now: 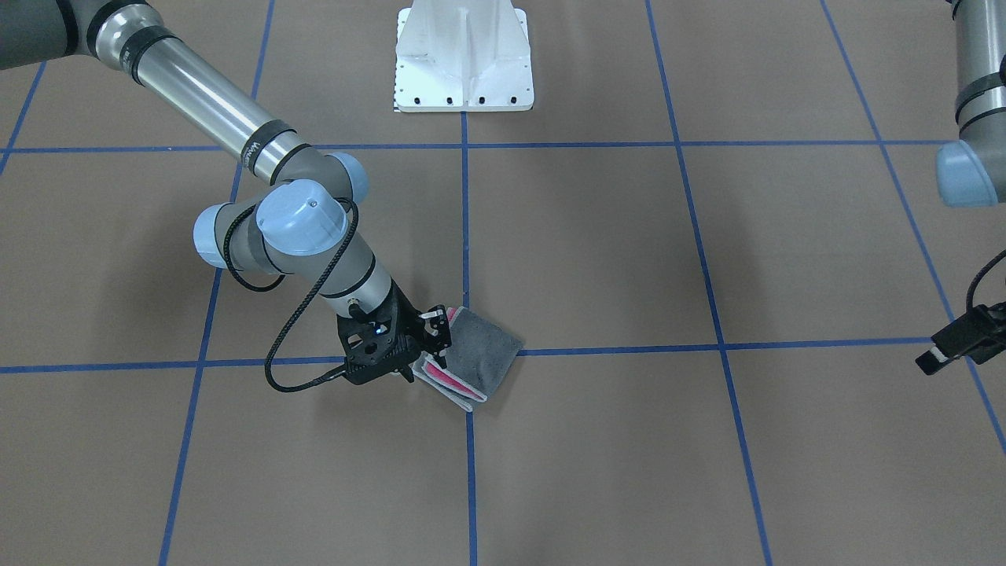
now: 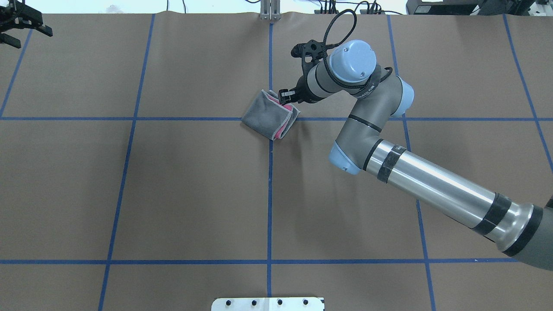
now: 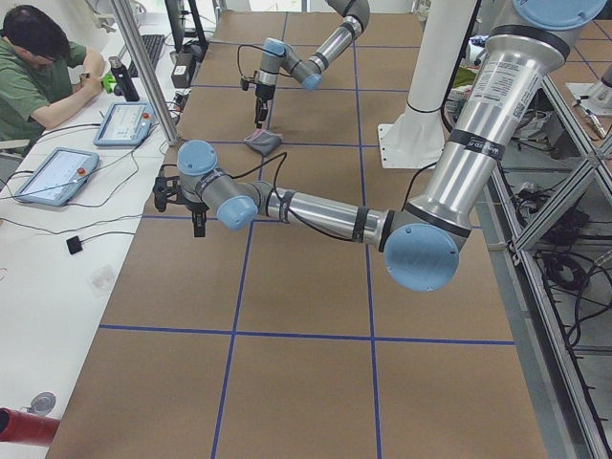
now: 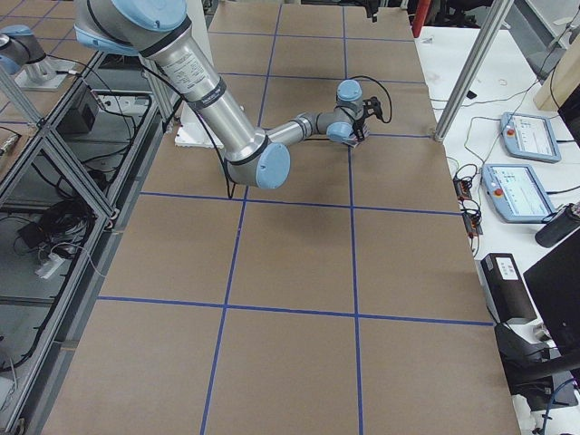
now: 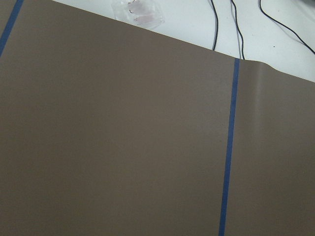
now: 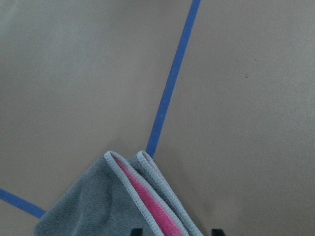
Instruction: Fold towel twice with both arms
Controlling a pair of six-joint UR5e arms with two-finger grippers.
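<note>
The towel lies folded into a small square near the table's middle, dark grey face up, with pink layers and the light grey border showing along its open edge. My right gripper stands at that open edge, its jaws apart. In the right wrist view its two fingertips straddle the towel edge at the frame's bottom. In the overhead view the right gripper touches the towel's far right corner. My left gripper hangs open and empty over the table's far left corner, well away from the towel.
The white pedestal base stands at the robot's side of the table. Blue tape lines grid the brown table cover. An operator sits at a side desk with tablets beyond the table's far edge.
</note>
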